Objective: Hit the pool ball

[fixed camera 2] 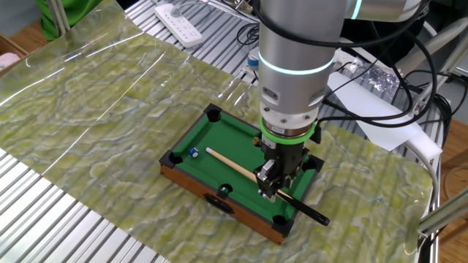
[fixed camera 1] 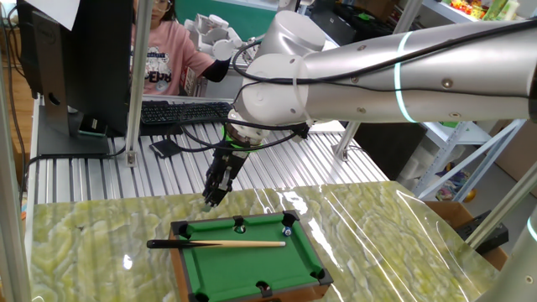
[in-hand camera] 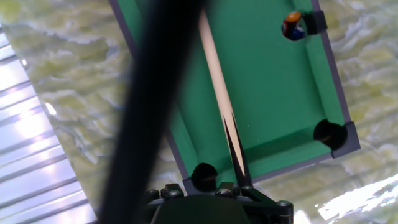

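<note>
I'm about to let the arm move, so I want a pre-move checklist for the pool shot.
1. Ball on the felt, beside a corner pocket, not in it: ok.
2. Cue lying on the table, black end past the rim: ok.
3. Cue tip in line with the ball: not ok, the ball sits off to one side of the tip.
4. Gripper holding the cue: not ok, it hangs above the cue's black end.
5. Jaws wide enough to take the cue: ok.
</note>
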Action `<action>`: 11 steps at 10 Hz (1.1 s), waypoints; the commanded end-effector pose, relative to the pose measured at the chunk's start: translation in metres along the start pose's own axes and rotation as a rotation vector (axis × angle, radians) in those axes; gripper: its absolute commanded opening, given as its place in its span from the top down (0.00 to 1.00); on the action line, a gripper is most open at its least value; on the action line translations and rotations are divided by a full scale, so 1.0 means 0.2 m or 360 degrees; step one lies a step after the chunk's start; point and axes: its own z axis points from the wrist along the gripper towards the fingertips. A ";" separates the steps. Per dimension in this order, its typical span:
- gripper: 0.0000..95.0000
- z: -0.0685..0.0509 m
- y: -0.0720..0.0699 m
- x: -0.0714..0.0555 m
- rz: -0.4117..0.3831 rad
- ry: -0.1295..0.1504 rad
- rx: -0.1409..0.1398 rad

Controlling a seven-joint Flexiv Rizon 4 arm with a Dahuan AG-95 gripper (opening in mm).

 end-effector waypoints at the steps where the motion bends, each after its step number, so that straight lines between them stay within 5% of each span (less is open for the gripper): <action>1: 0.60 0.00 0.00 0.00 -0.0015 0.0002 0.0001; 11: 0.60 0.00 0.00 0.00 -0.0053 0.0005 -0.0006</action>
